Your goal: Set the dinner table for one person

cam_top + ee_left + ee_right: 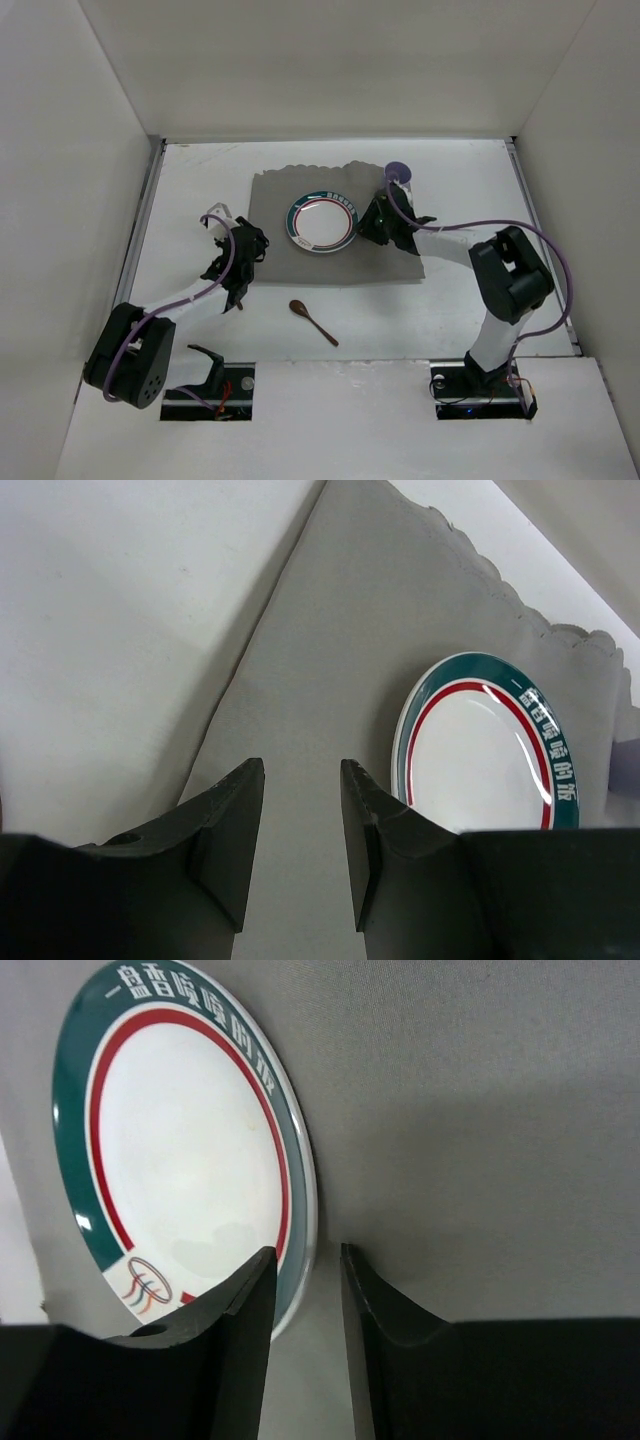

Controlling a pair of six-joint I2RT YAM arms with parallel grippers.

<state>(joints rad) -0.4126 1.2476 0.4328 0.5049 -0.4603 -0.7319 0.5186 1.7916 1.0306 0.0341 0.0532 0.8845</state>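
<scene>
The dinner table (200,180) is a white surface with a grey cloth mat (300,262) in its middle. A white plate (322,221) with a green and red rim lies flat on the mat. My right gripper (372,222) is at the plate's right edge. In the right wrist view its jaws (307,1255) stand open astride the plate (190,1150) rim, one finger over the plate and one over the mat (480,1110). My left gripper (250,243) hovers at the mat's left edge. It is open (303,770) over the mat (380,630) with nothing in it, and the plate (480,750) lies ahead to its right.
A brown wooden spoon (313,321) lies on the table in front of the mat. A purple cup (398,173) stands by the mat's far right corner, just behind my right arm. White walls enclose the table on three sides.
</scene>
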